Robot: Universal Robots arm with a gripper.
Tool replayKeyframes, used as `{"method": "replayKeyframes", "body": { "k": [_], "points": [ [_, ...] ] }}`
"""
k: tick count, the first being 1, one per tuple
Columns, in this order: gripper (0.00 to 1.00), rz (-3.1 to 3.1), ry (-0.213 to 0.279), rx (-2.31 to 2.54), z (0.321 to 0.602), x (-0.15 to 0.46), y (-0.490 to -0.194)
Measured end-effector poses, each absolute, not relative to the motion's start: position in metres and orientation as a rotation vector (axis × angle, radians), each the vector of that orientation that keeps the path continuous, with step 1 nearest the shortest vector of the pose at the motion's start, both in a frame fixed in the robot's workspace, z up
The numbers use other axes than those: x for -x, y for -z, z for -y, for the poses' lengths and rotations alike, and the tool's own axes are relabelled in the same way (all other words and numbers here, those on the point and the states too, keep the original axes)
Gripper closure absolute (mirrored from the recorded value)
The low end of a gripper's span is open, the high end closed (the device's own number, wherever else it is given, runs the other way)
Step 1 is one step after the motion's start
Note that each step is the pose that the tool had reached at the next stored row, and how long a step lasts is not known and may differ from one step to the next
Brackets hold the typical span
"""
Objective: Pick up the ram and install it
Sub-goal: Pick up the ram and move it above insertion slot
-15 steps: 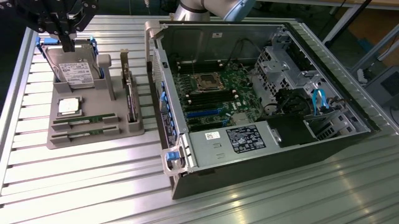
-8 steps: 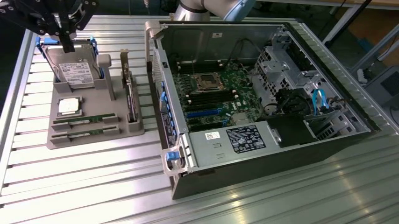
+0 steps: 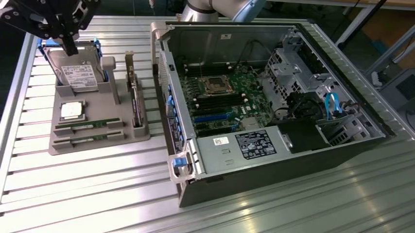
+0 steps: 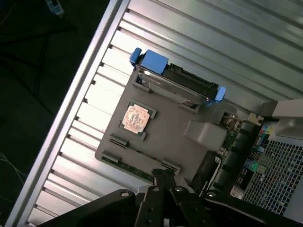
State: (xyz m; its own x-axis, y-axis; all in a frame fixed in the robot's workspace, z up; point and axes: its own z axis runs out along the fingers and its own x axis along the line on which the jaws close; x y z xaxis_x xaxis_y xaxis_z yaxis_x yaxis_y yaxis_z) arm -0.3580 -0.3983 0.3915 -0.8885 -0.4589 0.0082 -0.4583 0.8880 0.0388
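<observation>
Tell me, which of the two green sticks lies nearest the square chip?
The stick beside the chip; the other stick lies at the edge of the tray.

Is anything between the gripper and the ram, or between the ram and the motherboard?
Nothing visible blocks the gripper, shut over the hard drive; the ram lies exposed in the tray. Toward the motherboard, the upright card and the case's raised side wall stand between.

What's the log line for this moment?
gripper: shut, empty | position: above tray | ram: two sticks in tray | installed: no
</observation>
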Motion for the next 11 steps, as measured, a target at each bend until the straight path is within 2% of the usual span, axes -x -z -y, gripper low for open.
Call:
{"method": "replayKeyframes", "body": {
  "k": [11],
  "points": [
    [0.9,2.907,0.052,-1.13,0.3983,0.358,-0.3902]
  ]
}}
